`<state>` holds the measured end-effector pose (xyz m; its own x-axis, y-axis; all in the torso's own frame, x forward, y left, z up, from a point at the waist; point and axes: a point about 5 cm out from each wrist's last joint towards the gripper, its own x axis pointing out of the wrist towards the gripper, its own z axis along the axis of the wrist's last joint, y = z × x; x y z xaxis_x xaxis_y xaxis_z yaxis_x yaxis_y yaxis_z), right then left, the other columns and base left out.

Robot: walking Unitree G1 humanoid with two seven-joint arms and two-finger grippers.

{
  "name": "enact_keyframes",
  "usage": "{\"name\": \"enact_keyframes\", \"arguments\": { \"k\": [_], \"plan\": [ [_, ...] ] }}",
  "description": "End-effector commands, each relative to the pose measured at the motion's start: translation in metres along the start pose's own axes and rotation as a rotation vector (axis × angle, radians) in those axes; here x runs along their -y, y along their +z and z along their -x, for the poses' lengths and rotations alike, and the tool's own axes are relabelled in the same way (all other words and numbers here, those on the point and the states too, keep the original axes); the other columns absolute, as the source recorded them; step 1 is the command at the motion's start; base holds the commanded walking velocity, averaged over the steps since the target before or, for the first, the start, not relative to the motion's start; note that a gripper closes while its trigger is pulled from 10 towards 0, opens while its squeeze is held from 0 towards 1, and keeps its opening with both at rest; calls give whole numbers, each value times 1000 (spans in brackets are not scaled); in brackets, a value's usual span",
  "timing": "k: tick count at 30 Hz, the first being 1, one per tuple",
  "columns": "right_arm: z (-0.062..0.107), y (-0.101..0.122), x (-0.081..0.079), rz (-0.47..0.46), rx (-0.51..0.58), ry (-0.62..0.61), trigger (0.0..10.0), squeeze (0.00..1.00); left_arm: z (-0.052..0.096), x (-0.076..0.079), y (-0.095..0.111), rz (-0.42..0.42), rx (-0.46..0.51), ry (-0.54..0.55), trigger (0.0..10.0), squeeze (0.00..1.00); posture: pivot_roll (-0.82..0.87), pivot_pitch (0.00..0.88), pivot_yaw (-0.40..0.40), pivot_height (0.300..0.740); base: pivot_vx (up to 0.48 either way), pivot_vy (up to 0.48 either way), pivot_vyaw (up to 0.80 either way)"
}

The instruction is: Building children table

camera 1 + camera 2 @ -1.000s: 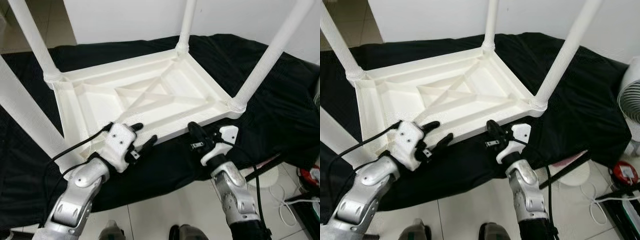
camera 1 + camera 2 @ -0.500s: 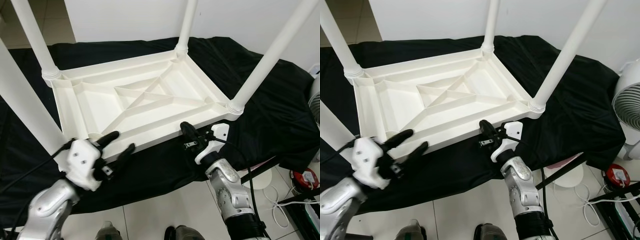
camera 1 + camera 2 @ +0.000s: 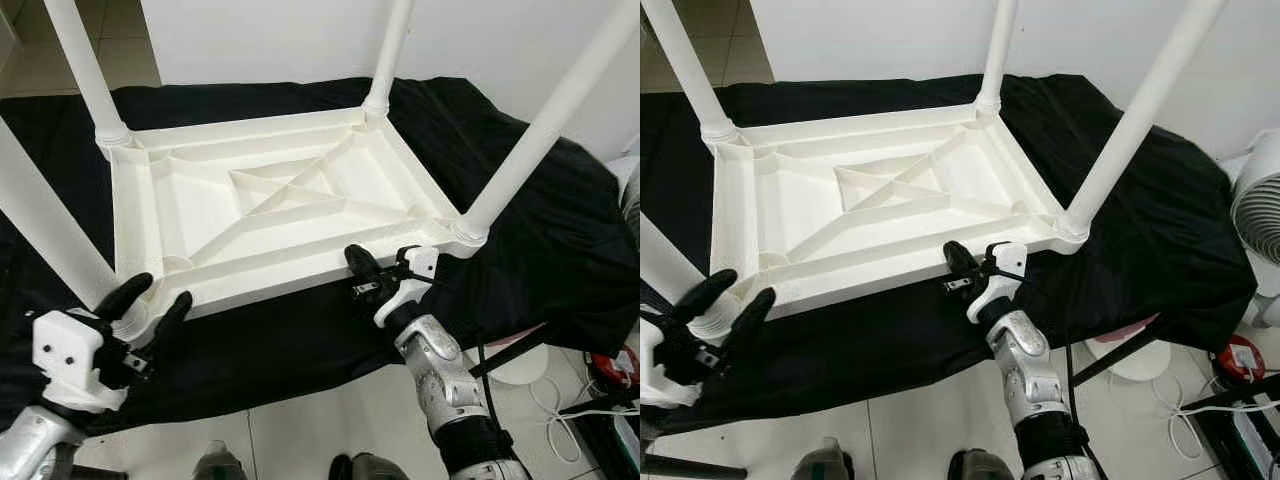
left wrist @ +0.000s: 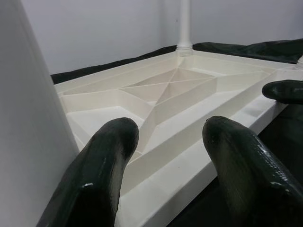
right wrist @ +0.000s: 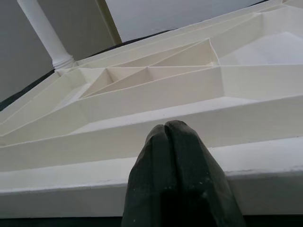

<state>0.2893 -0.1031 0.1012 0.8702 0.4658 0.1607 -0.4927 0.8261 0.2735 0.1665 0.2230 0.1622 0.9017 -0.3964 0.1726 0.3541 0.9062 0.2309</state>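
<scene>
A white plastic children's table [image 3: 270, 285] lies upside down on a black cloth [image 3: 560, 260]. Its four legs stand upward, the near-left leg [image 3: 50, 230] and near-right leg [image 3: 545, 130] closest to me. My left gripper [image 3: 157, 298] is open at the near-left corner, just beside the base of the near-left leg, with nothing between its fingers. In the left wrist view the two fingers [image 4: 109, 156] frame the ribbed underside. My right gripper [image 3: 356, 262] is shut, its tip against the near rim right of the middle. The right wrist view shows its closed fingertips [image 5: 165, 130] at that rim.
A white fan [image 3: 1260, 210] stands at the right, beyond the cloth's edge. Cables and a red object [image 3: 1240, 355] lie on the tiled floor at lower right. A white wall [image 3: 280, 40] runs behind the table.
My left gripper has moved left along the near rim, from near the middle to the near-left corner. The right gripper stays shut at the rim. The camera has shifted slightly.
</scene>
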Motion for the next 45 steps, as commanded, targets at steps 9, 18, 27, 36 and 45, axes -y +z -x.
{"name": "enact_keyframes", "arguments": {
  "k": [9,18,27,36,45],
  "plan": [
    [-8,-5,2,-9,-17,22,10000,0,24,-13,16,-53,-4,102,10000,0,354,80,-80,740,0,0,0],
    [-10,-9,0,-11,-19,37,10000,0,42,-43,14,-5,-18,224,10000,0,351,76,-88,740,0,0,0],
    [-8,-9,4,-5,-19,33,10000,0,49,-61,4,2,-61,246,10000,0,324,46,-79,740,0,0,0],
    [-5,-9,3,2,-8,28,10000,0,22,-78,-15,78,-17,353,10000,0,289,24,-71,740,0,0,0],
    [6,-14,0,-5,-8,-10,10000,0,-14,-100,-31,100,-13,474,10000,0,232,24,-54,740,0,0,0]
  ]
}}
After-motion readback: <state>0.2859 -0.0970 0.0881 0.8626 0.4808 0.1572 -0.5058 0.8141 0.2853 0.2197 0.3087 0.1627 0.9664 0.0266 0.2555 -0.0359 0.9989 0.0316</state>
